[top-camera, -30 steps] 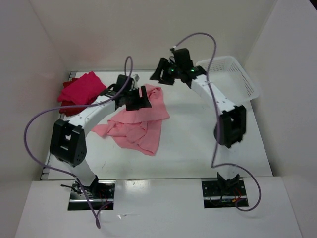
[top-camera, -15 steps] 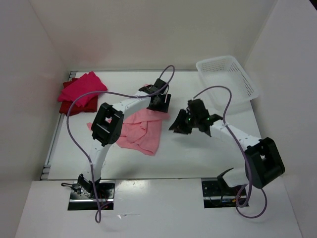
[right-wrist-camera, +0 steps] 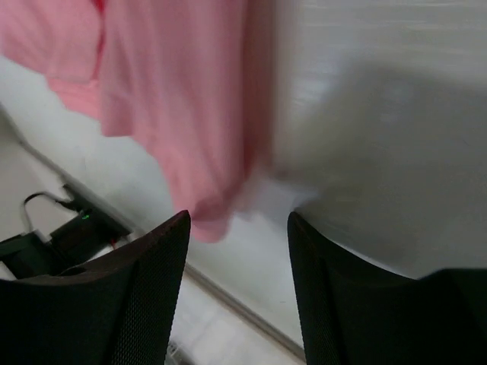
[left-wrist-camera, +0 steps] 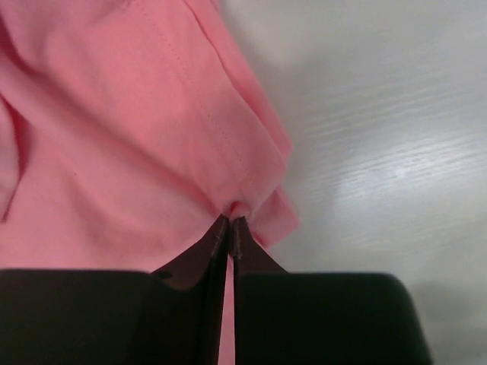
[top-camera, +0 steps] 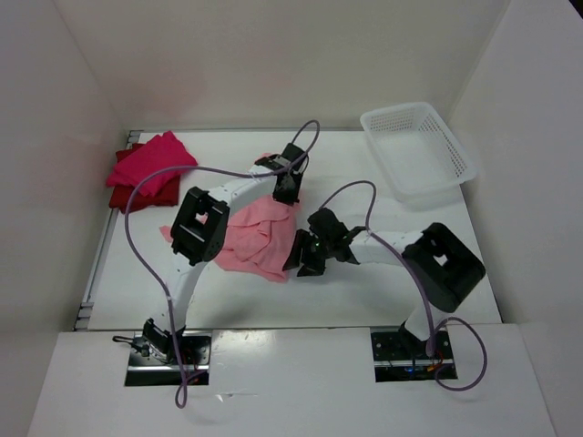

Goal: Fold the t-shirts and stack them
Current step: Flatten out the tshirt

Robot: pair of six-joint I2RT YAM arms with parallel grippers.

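Observation:
A pale pink t-shirt (top-camera: 258,238) lies crumpled in the middle of the table. My left gripper (top-camera: 285,196) sits at its far right edge. In the left wrist view that gripper (left-wrist-camera: 230,221) is shut on a small fold of the pale pink t-shirt (left-wrist-camera: 114,137). My right gripper (top-camera: 301,262) hovers by the shirt's near right corner. In the right wrist view it (right-wrist-camera: 238,222) stands open, with a corner of the pale pink t-shirt (right-wrist-camera: 179,99) just ahead of its left finger. A magenta t-shirt (top-camera: 151,158) rests on a dark red t-shirt (top-camera: 137,197) at the far left.
A white lattice basket (top-camera: 453,150) stands at the far right corner. White walls close in the table on three sides. Purple cables loop over both arms. The arm bases are at the near edge.
My left gripper has shut on the shirt's far right edge. The right arm swung from the far side down to the shirt's near right corner.

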